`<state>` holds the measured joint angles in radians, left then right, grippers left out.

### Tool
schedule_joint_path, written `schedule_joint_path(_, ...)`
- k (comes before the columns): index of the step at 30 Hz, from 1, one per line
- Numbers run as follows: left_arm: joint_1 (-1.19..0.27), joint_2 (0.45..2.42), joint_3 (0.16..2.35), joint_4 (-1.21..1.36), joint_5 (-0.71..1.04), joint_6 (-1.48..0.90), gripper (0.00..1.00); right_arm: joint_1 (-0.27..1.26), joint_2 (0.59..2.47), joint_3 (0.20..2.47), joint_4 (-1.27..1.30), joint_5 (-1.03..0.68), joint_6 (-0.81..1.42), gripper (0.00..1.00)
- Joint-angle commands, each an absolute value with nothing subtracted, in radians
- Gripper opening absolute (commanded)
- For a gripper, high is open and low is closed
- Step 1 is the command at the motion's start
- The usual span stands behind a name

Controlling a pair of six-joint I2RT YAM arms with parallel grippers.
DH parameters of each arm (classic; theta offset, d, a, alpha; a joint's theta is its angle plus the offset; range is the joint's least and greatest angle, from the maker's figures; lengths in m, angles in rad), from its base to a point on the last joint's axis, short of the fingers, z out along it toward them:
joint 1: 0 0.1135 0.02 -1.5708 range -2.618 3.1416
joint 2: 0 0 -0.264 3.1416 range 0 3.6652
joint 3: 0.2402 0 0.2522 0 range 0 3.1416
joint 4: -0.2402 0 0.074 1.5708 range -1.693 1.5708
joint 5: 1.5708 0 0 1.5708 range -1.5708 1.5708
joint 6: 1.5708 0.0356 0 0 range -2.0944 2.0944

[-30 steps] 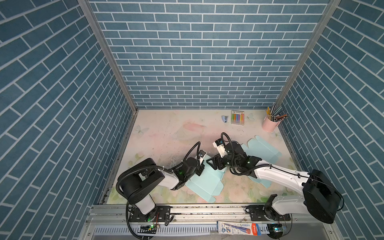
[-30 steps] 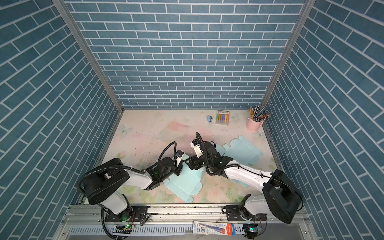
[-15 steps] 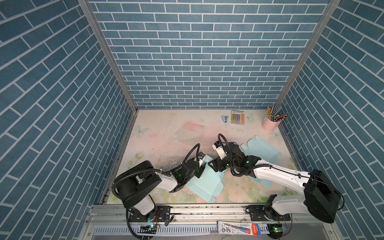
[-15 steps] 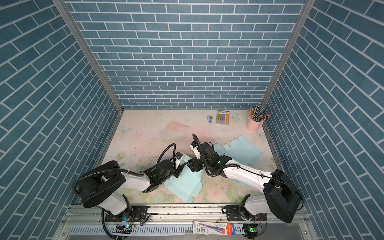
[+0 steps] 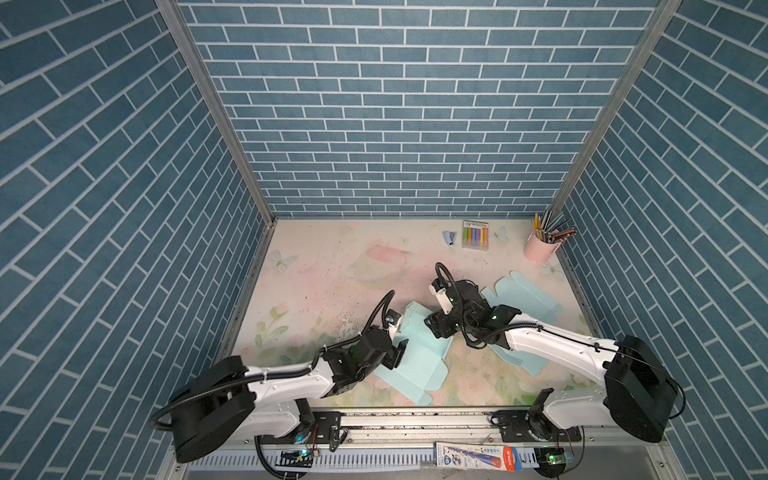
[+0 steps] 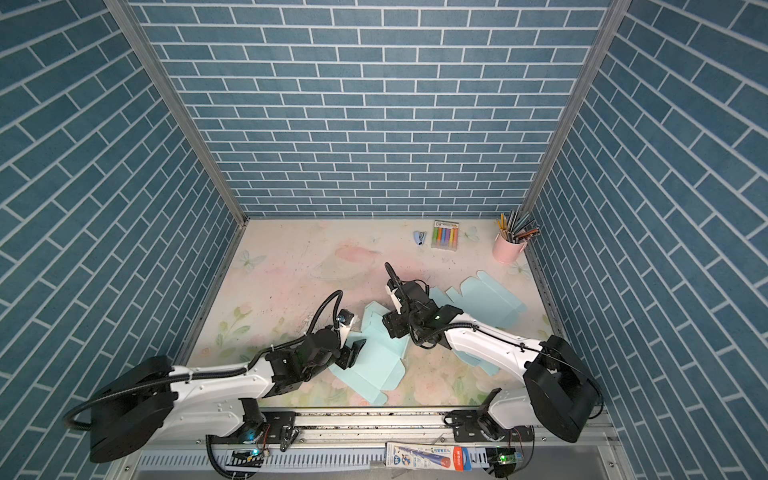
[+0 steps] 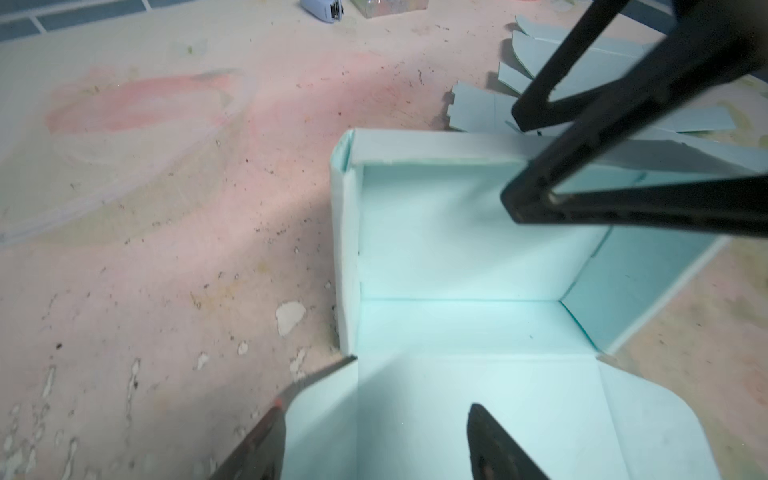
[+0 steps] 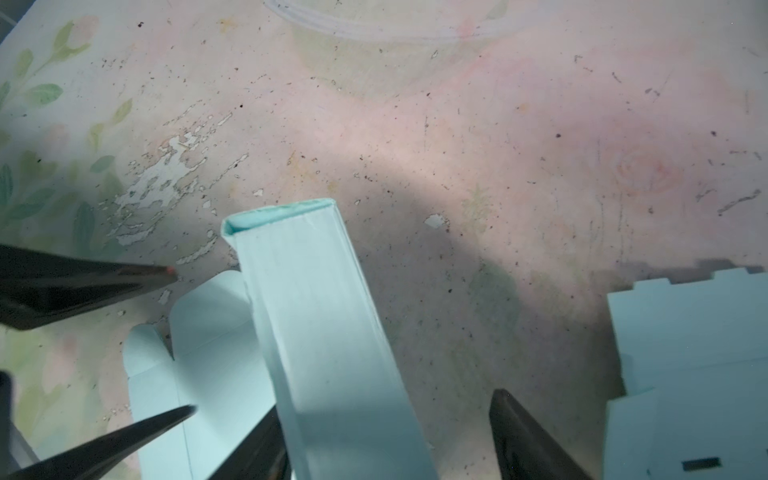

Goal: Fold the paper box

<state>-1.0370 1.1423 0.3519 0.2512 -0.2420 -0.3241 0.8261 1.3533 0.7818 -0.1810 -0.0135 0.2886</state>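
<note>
"Turquoise card, that paper box [image 5: 419,361]; where does it sit?"

"On the flowered table [image 5: 332,291], front and middle, between the two arms; both top views show the paper box [image 6: 374,365] part folded, with one long wall standing and its near flaps lying flat."

"And the left gripper [image 5: 398,355]?"

"At the near left edge of the box; its jaws are spread; from the left wrist, the left gripper [image 7: 413,382] has flat card showing in the gap, and nothing is nipped."

"The right gripper [image 5: 437,328]?"

"Over the far wall; jaws spread as well, astride it; from the left wrist, the right gripper [image 7: 511,162] has one finger inside the box and one outside; from its own wrist, the right gripper [image 8: 384,401] has one finger close against the wall and the other standing clear."

"Anything else there?"

"Flat box sheets [image 5: 528,299] behind the right arm; a pink cup of pencils [image 5: 540,249] in the far right corner; a pack of markers [image 5: 475,235] and a small stapler [image 5: 449,237] along the back."
</note>
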Motion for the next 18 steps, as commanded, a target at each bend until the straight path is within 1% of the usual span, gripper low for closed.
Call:
schedule_joint_path(1,-1.051,1.023,0.374,0.041,-0.245,-0.448,0.7,0.792,1.32,0.747,-0.163,-0.053,0.264,0.71)
schedule_joint_path(3,-1.052,0.977,0.414,-0.033,-0.24,-0.485,0.71,0.764,1.314,0.734,-0.14,-0.088,0.265,0.7)
schedule_joint_path(9,-1.037,0.929,0.581,-0.327,-0.309,-0.628,0.71,0.679,1.325,0.702,-0.086,-0.183,0.262,0.67)
schedule_joint_path(11,-1.004,0.908,0.614,-0.41,-0.3,-0.687,0.71,0.645,1.332,0.689,-0.066,-0.213,0.262,0.66)
schedule_joint_path(15,-0.929,0.835,0.632,-0.491,-0.228,-0.758,0.71,0.594,1.342,0.664,-0.026,-0.254,0.264,0.65)
schedule_joint_path(18,-0.895,0.774,0.651,-0.579,-0.233,-0.807,0.7,0.561,1.363,0.651,-0.008,-0.276,0.261,0.64)
